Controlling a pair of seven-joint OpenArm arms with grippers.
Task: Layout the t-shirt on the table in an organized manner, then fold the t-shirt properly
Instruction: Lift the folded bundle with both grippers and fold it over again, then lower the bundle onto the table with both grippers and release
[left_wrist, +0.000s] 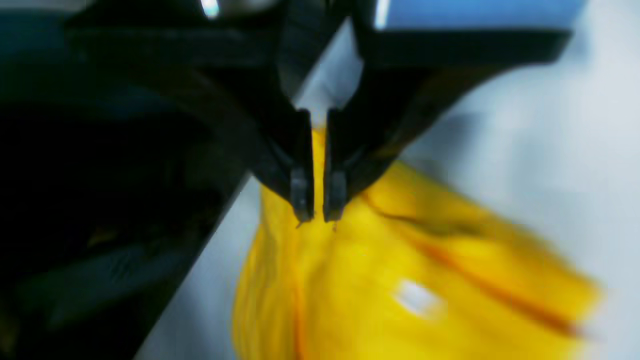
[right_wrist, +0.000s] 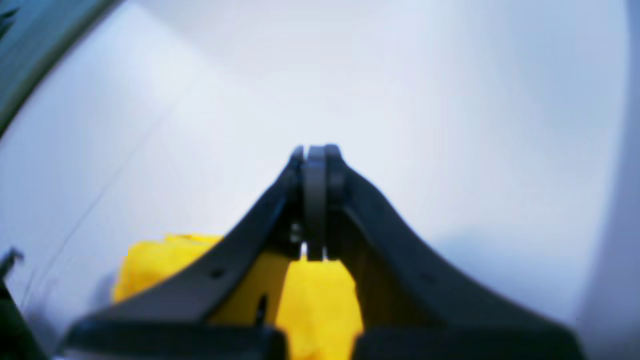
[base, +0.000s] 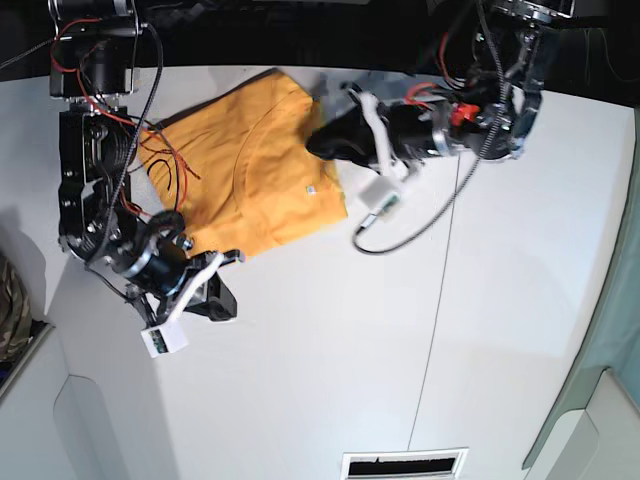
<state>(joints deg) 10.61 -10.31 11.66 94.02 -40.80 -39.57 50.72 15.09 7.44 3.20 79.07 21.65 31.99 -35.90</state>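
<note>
The t-shirt (base: 262, 165) lies rumpled and partly doubled over in the far-left part of the white counter (base: 330, 370) as the base view shows it, its orange-yellow mass running on a slant from the far edge of the counter down toward the near left. A curved seam crosses its middle, and the small white tag (base: 311, 190) sits near its right edge.

The left hand (left_wrist: 318, 216) — on the right in the base view — is at the shirt's right edge. In its wrist view the two dark fingers stand almost together with a thin strip of yellow cloth visible between them, but it is not pinching the t-shirt; the cloth spreads out below the fingertips (left_wrist: 301, 202) in blurred folds, the white tag (left_wrist: 417, 298) among them.

The right hand (right_wrist: 316, 152) is at the shirt's lower left corner in the base view. Its wrist view shows the fingers pressed flat together at the tips with nothing visible between the tips; yellow cloth lies beneath and behind the fingers, but whether any of it is caught further back I cannot tell.

At the left edge of the base view, off the counter, a bit of camouflage-patterned cloth (base: 12, 300) shows — well apart from the shirt.
</note>
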